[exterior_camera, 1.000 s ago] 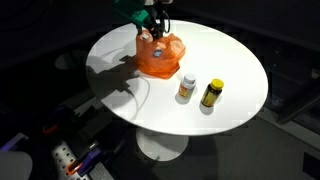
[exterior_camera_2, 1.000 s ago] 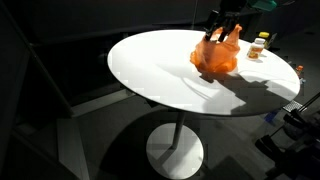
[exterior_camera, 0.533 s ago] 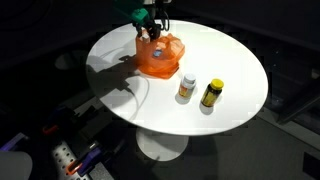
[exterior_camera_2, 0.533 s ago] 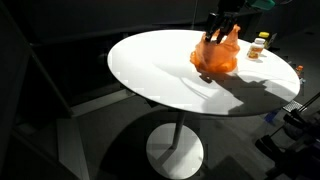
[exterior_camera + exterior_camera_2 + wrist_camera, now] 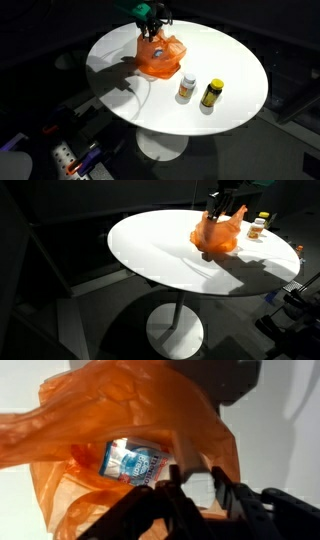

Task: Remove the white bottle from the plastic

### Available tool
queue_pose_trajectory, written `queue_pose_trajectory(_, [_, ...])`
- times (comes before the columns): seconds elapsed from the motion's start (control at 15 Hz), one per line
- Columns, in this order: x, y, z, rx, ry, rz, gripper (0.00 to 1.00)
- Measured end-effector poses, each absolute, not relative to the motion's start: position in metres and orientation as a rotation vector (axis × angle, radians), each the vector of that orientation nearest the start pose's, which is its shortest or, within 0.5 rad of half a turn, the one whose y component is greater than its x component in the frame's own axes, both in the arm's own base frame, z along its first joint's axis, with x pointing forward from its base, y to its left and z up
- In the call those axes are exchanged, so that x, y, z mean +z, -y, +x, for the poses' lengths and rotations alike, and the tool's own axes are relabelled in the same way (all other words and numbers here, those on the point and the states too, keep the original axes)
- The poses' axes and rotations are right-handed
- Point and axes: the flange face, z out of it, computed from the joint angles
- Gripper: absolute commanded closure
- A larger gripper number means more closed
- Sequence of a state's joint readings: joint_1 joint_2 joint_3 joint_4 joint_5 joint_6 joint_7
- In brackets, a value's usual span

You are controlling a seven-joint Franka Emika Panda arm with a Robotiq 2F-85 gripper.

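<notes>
An orange plastic bag (image 5: 160, 56) (image 5: 218, 235) sits near the far edge of the round white table (image 5: 232, 58). In the wrist view the bag (image 5: 100, 405) gapes open, and a white bottle (image 5: 135, 460) with a blue label lies inside. My gripper (image 5: 195, 488) reaches into the bag's mouth from above (image 5: 153, 30) (image 5: 221, 212). Its jaws are closed on a pale end of the bottle, just below a fold of orange plastic. The rest of the bottle is hidden under the bag.
Two small bottles stand on the table beside the bag, a white-capped amber one (image 5: 187, 88) (image 5: 259, 226) and a yellow one (image 5: 211, 94). One of them shows behind the bag. The surroundings are dark, with cables and gear on the floor (image 5: 70, 158).
The jaws have gone from open to closed inside the bag's mouth. The arm, bag and the two loose bottles have hardly shifted.
</notes>
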State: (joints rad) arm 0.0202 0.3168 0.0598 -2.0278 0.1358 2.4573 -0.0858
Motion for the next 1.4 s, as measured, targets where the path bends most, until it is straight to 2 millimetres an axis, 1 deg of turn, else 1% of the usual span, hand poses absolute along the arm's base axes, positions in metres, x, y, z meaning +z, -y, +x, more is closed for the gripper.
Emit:
queue_pose_trajectory(0.13, [0.310,-0.048,0.604,-0.173,0.096,-3.028,0.88])
queue_pose_trajectory(0.27, [0.320,-0.049,0.597,-0.163,0.095,-3.031,0.88])
queue_pose_trajectory(0.53, [0.342,-0.053,0.571,-0.165,0.092,-3.041,0.88])
queue_pose_trajectory(0.73, [0.362,-0.059,0.551,-0.225,0.143,-3.066,0.88])
queue_pose_trajectory(1.07, [0.406,-0.081,0.524,-0.440,0.289,-3.077,0.88])
queue_pose_trajectory(1.27, [0.433,-0.098,0.516,-0.554,0.362,-3.049,0.88])
queue_pose_trajectory(1.4, [0.446,-0.108,0.512,-0.595,0.403,-3.020,0.88])
